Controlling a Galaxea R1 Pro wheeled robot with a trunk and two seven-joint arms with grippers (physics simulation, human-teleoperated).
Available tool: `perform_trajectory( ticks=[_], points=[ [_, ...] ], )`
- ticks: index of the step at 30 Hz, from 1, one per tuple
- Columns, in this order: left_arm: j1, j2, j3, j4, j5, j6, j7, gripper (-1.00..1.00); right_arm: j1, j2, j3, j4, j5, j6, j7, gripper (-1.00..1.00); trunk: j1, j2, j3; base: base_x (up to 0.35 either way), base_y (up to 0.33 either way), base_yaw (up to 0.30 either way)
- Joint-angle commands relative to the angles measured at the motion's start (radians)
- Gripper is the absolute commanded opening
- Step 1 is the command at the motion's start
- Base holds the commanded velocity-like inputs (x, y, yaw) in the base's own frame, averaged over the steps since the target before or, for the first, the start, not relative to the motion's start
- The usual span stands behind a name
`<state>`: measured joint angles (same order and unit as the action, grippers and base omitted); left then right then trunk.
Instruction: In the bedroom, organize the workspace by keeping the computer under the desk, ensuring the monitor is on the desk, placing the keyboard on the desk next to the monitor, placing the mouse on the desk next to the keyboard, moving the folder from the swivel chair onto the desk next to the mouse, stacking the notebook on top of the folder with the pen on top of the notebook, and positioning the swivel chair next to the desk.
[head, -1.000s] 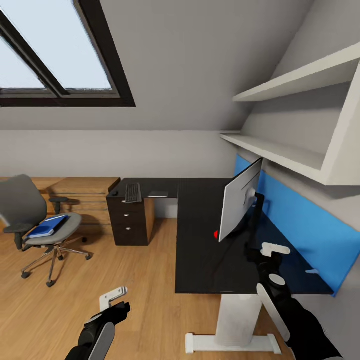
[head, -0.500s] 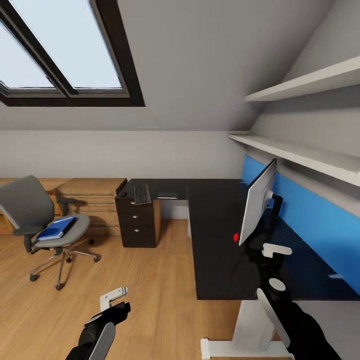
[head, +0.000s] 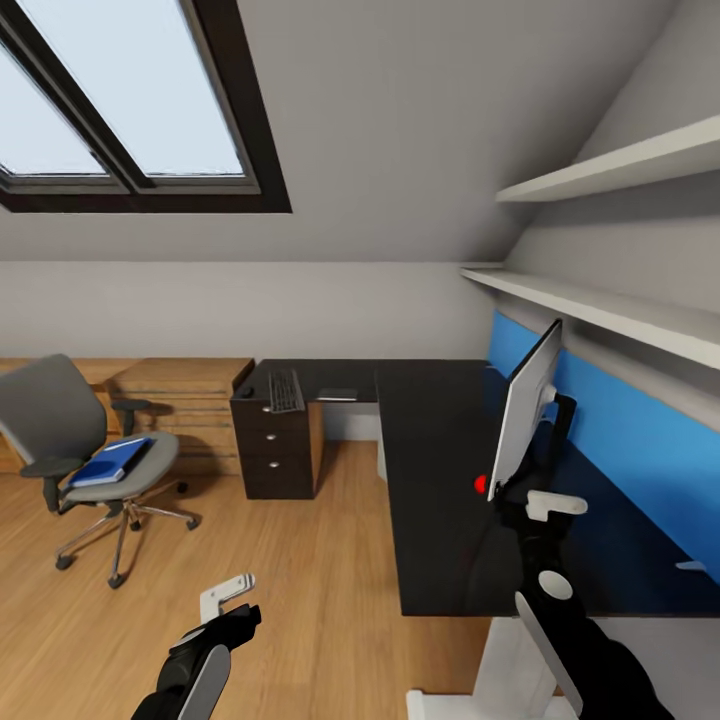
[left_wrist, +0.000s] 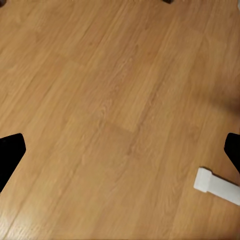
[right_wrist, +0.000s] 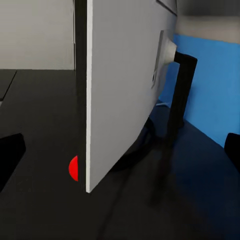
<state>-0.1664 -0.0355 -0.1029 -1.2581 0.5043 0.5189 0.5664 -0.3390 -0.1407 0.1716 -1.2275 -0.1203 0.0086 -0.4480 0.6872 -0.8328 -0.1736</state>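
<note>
Desk (head: 440, 470): a glossy black L-shaped top is being seen along the right wall, with a blue back panel (head: 620, 440) behind it, a three-drawer unit (head: 275, 445) under its far end and a white leg (head: 505, 670) below the near end.
Monitor (head: 525, 405): it is being shown standing on the desk near the blue panel, edge-on to the head camera, its pale back turned toward the panel; in the right wrist view (right_wrist: 125, 85) the pale back and dark stand are being seen close up, with a small red mark (right_wrist: 73, 168) at the lower edge.
Keyboard (head: 285, 390): it is being seen lying flat on the far wing of the desk, above the drawers.
Mouse (head: 245, 389): a small dark shape is being seen just beside the keyboard, toward the wooden chest (head: 180, 400).
Swivel chair (head: 80, 450): it is being shown standing on the wooden floor (head: 320, 580), well apart from the desk, in front of the chest.
Folder (head: 108, 461): the blue folder is being seen lying on the chair seat.
Left gripper (head: 228, 592): it is being held low over bare floor; in the left wrist view its dark fingertips (left_wrist: 10, 155) are being seen at opposite edges, so the jaws are being held wide apart, with nothing between them.
Right gripper (head: 553, 503): it is being held over the desk just beside the monitor's lower corner; its fingertips (right_wrist: 10, 155) are likewise being seen far apart, gripping nothing.
</note>
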Motion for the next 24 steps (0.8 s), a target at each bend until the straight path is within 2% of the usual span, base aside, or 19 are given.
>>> perform_trajectory(
  ticks=[1,7,24],
  points=[
    [-0.001,0.0,-0.001,-0.001,0.01,0.001,0.009,1.0,-0.001,-0.002,0.004,-0.001,-0.009,0.001,-0.008,1.0,0.0,-0.001,-0.002,0.17,0.152,0.0],
    [-0.001,0.0,-0.002,-0.001,0.008,0.001,0.009,1.0,0.0,-0.002,0.003,-0.001,-0.007,0.001,-0.008,1.0,0.0,-0.001,-0.002,0.148,0.092,0.0],
    [-0.001,-0.001,-0.006,-0.001,0.007,0.001,0.008,1.0,0.0,-0.002,0.001,0.0,-0.009,0.001,-0.008,1.0,0.0,-0.001,-0.002,0.157,0.004,0.0]
  ],
)
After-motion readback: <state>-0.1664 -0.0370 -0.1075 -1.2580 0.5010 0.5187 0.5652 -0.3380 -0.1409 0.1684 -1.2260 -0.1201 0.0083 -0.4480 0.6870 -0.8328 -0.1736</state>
